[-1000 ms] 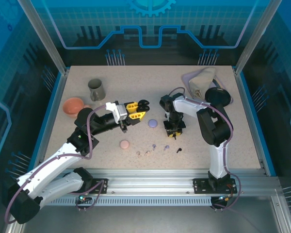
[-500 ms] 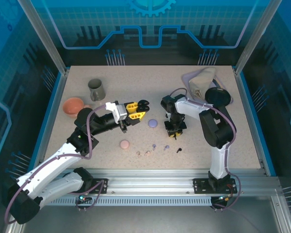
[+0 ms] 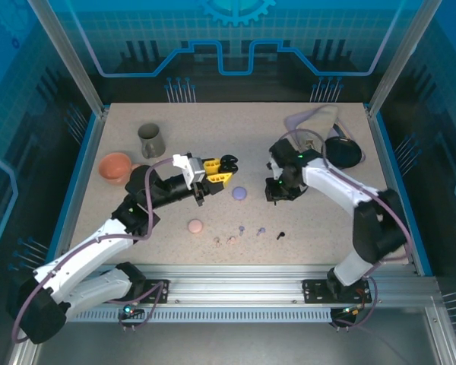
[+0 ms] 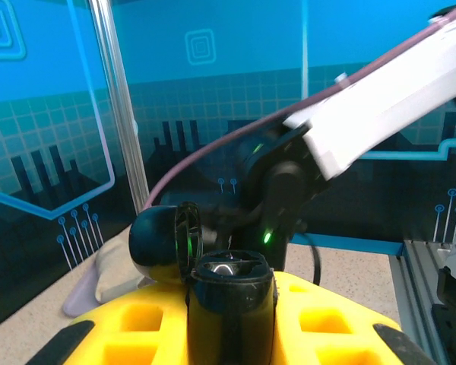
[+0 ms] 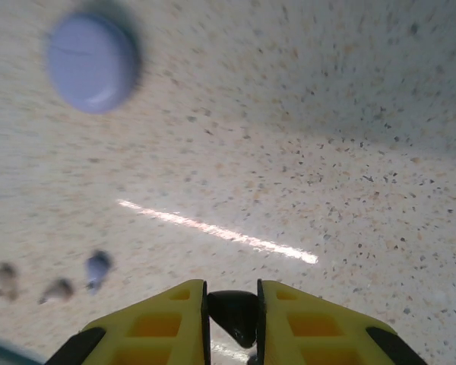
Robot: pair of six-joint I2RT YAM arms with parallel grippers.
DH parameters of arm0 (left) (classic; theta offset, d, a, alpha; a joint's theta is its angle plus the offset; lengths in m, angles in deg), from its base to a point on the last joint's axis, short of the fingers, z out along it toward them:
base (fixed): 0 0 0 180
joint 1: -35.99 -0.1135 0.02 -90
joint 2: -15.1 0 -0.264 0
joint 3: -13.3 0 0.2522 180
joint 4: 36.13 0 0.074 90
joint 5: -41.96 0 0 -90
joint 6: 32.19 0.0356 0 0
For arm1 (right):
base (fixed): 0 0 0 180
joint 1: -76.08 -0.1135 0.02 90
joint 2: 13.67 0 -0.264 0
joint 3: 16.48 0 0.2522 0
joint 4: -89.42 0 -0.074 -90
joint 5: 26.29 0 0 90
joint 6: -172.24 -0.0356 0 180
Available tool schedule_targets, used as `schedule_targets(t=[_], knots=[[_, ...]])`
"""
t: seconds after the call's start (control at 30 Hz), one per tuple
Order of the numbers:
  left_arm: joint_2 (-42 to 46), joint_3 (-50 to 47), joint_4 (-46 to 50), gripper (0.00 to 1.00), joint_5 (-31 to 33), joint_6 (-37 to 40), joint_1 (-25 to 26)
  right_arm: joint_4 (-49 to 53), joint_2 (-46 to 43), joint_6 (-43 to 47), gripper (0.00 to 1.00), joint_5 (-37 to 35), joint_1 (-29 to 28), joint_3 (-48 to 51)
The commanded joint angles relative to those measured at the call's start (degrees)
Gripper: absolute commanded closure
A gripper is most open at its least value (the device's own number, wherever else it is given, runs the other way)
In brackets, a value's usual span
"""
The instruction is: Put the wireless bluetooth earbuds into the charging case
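While the right pincer (image 5: pixel 232 295) is gripping one black earbud (image 5: pixel 234 319) between its closed yellow fingers, it is hovering over the speckled worktop (image 5: pixel 349 152), to the right of the lavender case (image 3: pixel 239 194). Across from it, the left pincer (image 3: pixel 220 169) is clamping the black charging case (image 3: pixel 227 160), whose lid (image 4: pixel 163 243) is standing open at one side of the round body. Nearer the arm bases, five loose buds are lying in a rough row on the worktop: two beige earbuds (image 3: pixel 216 240) side by side, two lavender earbuds (image 3: pixel 242 228) slightly apart, and a second black earbud (image 3: pixel 280 235) at the right end. A pink case (image 3: pixel 195 225) is resting just left of the beige pair. Farther out, a grey cup (image 3: pixel 151 138) and a salmon bowl (image 3: pixel 115 166) are sitting near the left edge, while a black dish (image 3: pixel 342 152) and a pale cloth (image 4: pixel 114 274) are occupying the far right corner
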Motion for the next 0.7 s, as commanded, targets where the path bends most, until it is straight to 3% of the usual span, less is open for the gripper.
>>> schedule_targets(t=[0.0,0.27,0.67], knots=[[-1.7,0.2,-4.2,1.00,1.8,-4.0,0.7,-6.2,-9.3,0.0,0.78,5.1,1.5,2.3],[-7.5,0.8,-9.9,1.00,6.4,-7.7,2.7,-17.0,-27.8,-4.2,0.78,12.5,3.3,4.7],[-14.2,3.8,-14.9,1.00,5.1,-7.3,4.8,-19.3,-33.9,-8.0,0.78,19.3,0.5,-5.5]])
